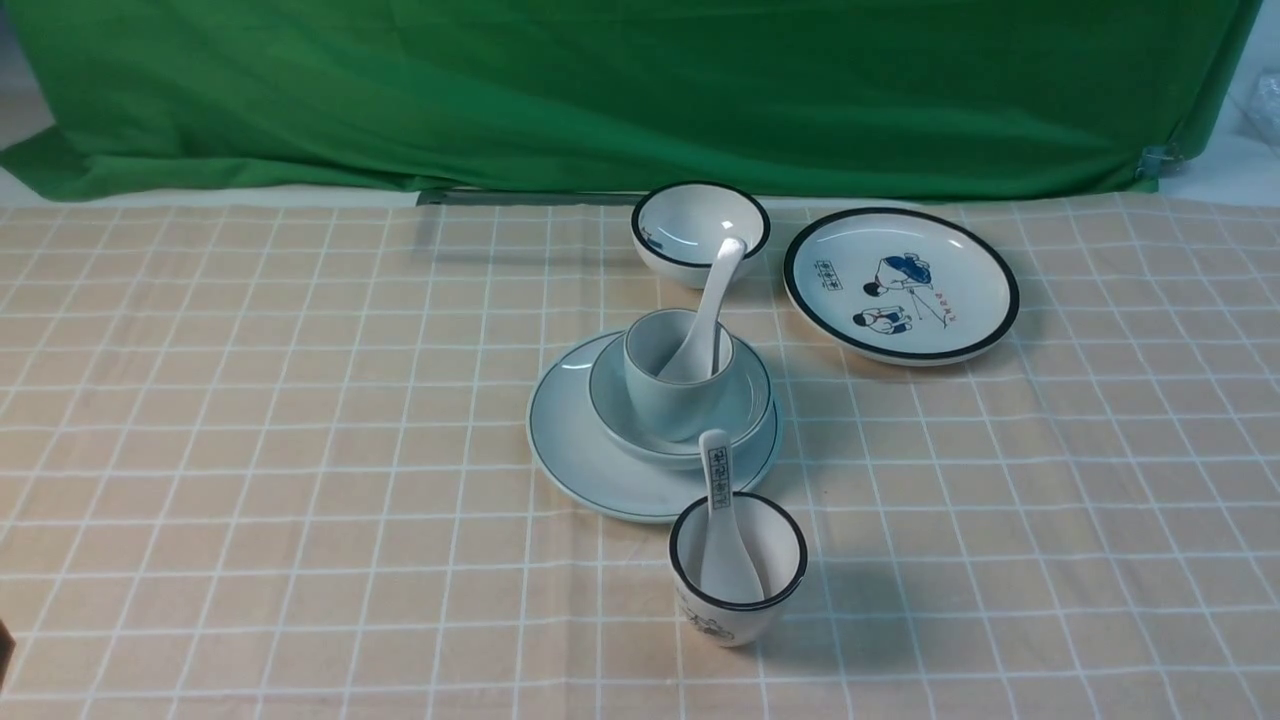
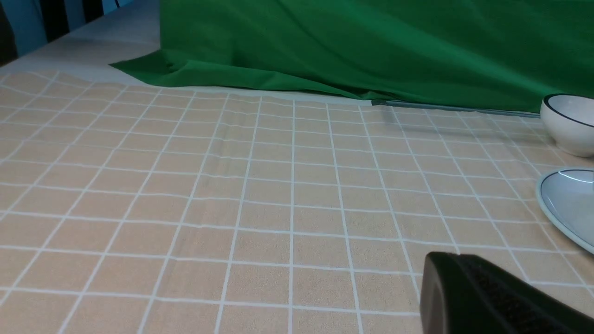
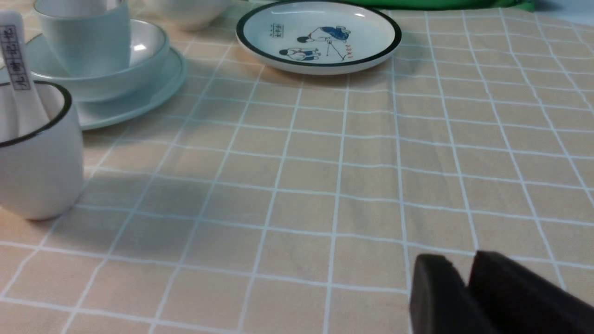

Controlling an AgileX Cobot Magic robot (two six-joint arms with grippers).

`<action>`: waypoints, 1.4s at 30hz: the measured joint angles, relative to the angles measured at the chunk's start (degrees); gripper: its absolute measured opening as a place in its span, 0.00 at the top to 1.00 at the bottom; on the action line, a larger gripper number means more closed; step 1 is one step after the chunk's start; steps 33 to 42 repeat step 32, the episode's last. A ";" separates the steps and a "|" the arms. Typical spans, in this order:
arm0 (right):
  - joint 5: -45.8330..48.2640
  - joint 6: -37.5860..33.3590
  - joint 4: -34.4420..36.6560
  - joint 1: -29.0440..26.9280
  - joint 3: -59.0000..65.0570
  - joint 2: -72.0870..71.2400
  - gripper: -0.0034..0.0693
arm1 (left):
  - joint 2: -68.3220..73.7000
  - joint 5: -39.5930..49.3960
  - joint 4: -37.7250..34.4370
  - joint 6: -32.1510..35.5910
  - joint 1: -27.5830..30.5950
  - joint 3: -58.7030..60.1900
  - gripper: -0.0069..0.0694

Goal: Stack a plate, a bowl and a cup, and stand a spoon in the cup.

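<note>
Plate (image 1: 590,455) lies at mid-desk (image 1: 250,450); bowl (image 1: 745,405) sits on it, cup (image 1: 665,385) stands in the bowl, spoon (image 1: 708,305) leans upright inside the cup. Left pincer (image 2: 492,297): closed, empty, well above the cloth, the plate's edge far from it. Right pincer (image 3: 468,290): jaws narrowly parted, nothing between them, well apart from the stack, a black-rimmed cup (image 3: 37,153) with a printed spoon (image 3: 18,74) standing between.

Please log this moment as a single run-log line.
stack: plate > bowl > cup | spoon: standing in cup | both arms: clear of the stack
</note>
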 joint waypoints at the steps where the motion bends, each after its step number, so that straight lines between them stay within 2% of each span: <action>1: 0.00 0.00 0.00 0.00 0.00 0.00 0.74 | 0.00 0.00 0.04 0.00 0.00 0.00 0.90; 31: 0.00 0.00 0.04 0.00 0.02 0.00 0.65 | -0.04 -0.22 0.16 0.00 0.00 0.00 0.90; 42: 0.00 0.00 0.04 0.00 0.02 0.00 0.64 | -0.04 -0.22 0.16 0.00 0.00 0.00 0.90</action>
